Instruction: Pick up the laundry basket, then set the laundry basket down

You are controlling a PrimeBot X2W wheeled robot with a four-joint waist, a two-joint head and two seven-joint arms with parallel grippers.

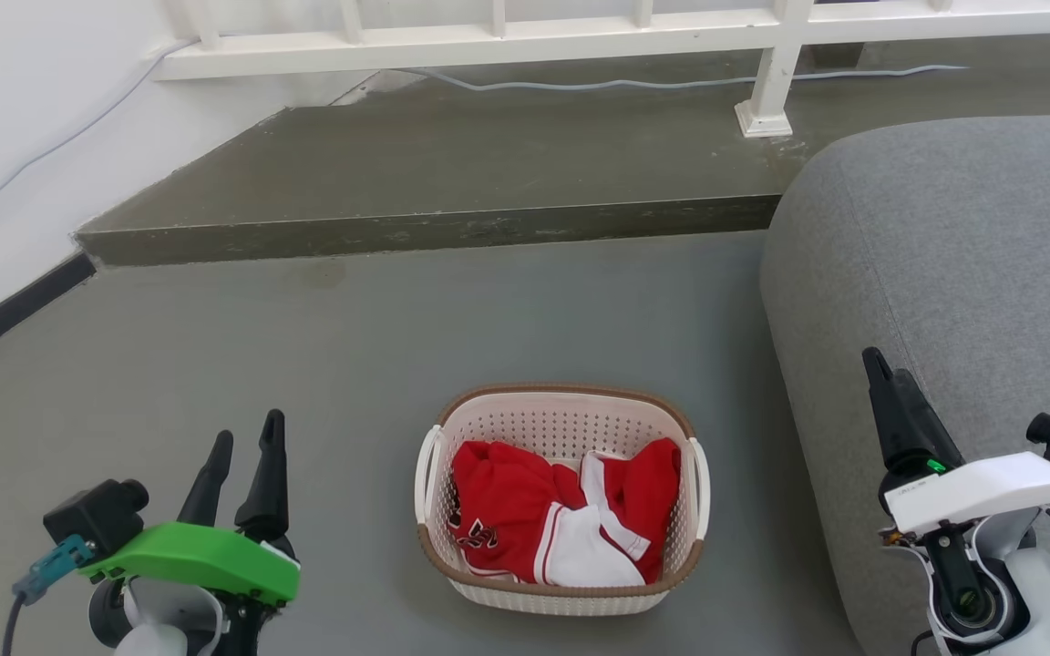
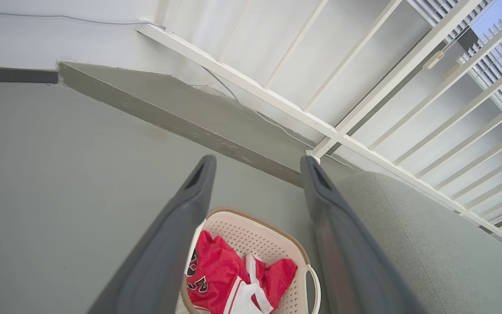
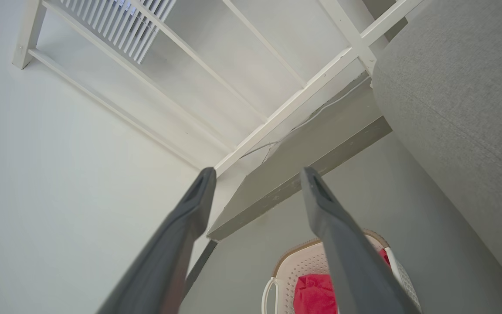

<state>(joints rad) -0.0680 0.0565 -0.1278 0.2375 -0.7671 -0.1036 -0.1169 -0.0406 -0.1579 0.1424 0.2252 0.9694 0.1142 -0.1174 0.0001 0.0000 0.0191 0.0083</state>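
Head view looks down at a gray floor (image 1: 352,346). Low on the left is the left gripper (image 1: 249,426). Its two dark fingers point up and stand a little apart. They hold nothing. The left wrist view shows the gap between them well.

In the middle sits the basket (image 1: 566,394). It rests flat on the floor, between the two arms and well apart from both. Red clothes (image 1: 525,510) with some white lie inside it. A white left handle (image 1: 422,465) loops on one side and a white right handle (image 1: 701,474) on the other. Nothing touches them.

On the right is a big gray couch (image 1: 944,255), just beside the basket. The right gripper (image 1: 880,374) is up in front of the couch. From the head it looks like one dark finger, but the right wrist view shows two fingers apart with nothing between them.

I think the job is at its very start. The pick-up is not yet done, and the step in hand is the reach. Next, each gripper needs to go down and in to the handle on its own side. The fingers must go around the loop and then squeeze. Both arms should lift together so the basket stays flat and the clothes do not spill.
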